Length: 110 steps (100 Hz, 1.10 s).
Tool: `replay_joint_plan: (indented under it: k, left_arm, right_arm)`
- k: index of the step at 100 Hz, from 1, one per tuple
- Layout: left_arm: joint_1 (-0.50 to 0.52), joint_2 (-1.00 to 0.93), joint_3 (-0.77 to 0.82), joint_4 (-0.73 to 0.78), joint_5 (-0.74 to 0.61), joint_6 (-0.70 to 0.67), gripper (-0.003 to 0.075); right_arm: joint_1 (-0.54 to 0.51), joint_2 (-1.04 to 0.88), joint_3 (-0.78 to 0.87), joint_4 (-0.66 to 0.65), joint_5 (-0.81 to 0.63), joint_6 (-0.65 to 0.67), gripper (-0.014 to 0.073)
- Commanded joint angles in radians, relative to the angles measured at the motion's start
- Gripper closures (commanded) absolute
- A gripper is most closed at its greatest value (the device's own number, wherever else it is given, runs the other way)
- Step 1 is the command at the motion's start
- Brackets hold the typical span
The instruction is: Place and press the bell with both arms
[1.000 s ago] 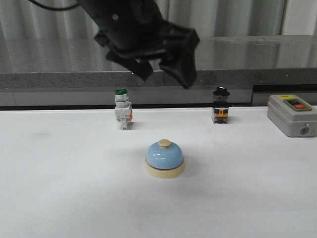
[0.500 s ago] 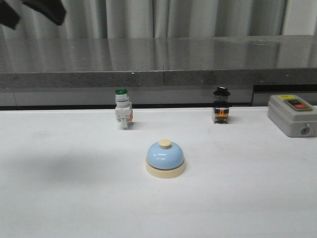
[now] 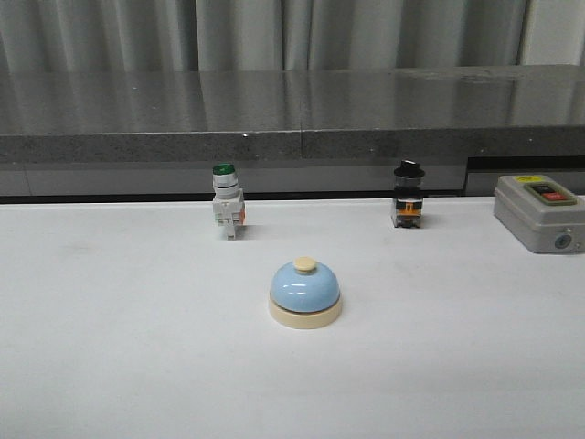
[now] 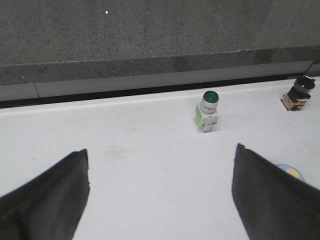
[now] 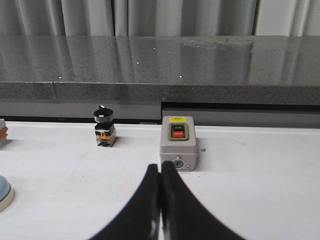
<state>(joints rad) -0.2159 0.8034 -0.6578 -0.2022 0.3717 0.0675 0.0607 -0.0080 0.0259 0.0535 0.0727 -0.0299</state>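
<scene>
A white table (image 3: 110, 366) fills the near part of the scene, backed by a dark grey stone ledge (image 3: 292, 119) and pale curtains (image 3: 274, 32). The bell (image 3: 305, 294), a glossy light-blue dome on a cream base with a cream button on top, sits upright near the middle of the table, alone and untouched, with open table all around it. Behind it to the left stands a green-capped white push-button switch (image 3: 226, 201). Behind it to the right stands a small black selector switch (image 3: 408, 195) with an orange band. Farther right, near the table's right edge, lies a grey box (image 3: 538, 212) with a red and a green button. All three stand well apart from the bell and nothing blocks the way to it. No arm shows in the front view. In the left wrist view the left gripper (image 4: 160, 195) has its two black fingers (image 4: 47, 200) spread wide with nothing between them; the green-capped switch is beyond the gap, and only a sliver of the bell peeks past the edge of one finger. In the right wrist view the right gripper (image 5: 160, 172) has its fingertips pressed together, holding nothing, pointing toward the grey box; the bell is cut off at the frame edge, only part of its rim showing.
</scene>
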Motion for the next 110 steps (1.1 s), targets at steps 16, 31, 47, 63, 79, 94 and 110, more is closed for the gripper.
replay_joint_plan:
  k: [16,31,47,63,79,94,110]
  left_arm:
    - [0.002,-0.225,0.062,-0.014,-0.08,-0.006,0.0461]
    - [0.002,-0.283,0.069,-0.013,-0.08,-0.006,0.0694]
    - [0.002,-0.29,0.069,-0.013,-0.078,-0.004,0.0741]
    - [0.002,-0.288,0.069,-0.013,-0.076,-0.004,0.0741]
    - [0.002,-0.288,0.069,-0.013,-0.076,-0.004,0.0741]
    - [0.002,-0.288,0.069,-0.013,-0.076,-0.004,0.0741]
    - [0.002,-0.288,0.07,-0.013,-0.128,-0.004,0.0741]
  right_arm:
    - [-0.006,-0.016,-0.014,-0.01,-0.085,-0.001,0.0654]
    - [-0.006,-0.016,-0.014,-0.01,-0.085,-0.001,0.0654]
    - [-0.006,-0.016,-0.014,-0.01,-0.085,-0.001,0.0654]
    - [-0.006,-0.016,-0.014,-0.01,-0.085,-0.001,0.0654]
    - [-0.006,-0.016,-0.014,-0.01,-0.085,-0.001,0.0654]
    - [-0.006,-0.016,-0.014,-0.01,-0.085,-0.001,0.0654]
    - [-0.006,-0.016,-0.014,-0.01,-0.085,-0.001,0.0654]
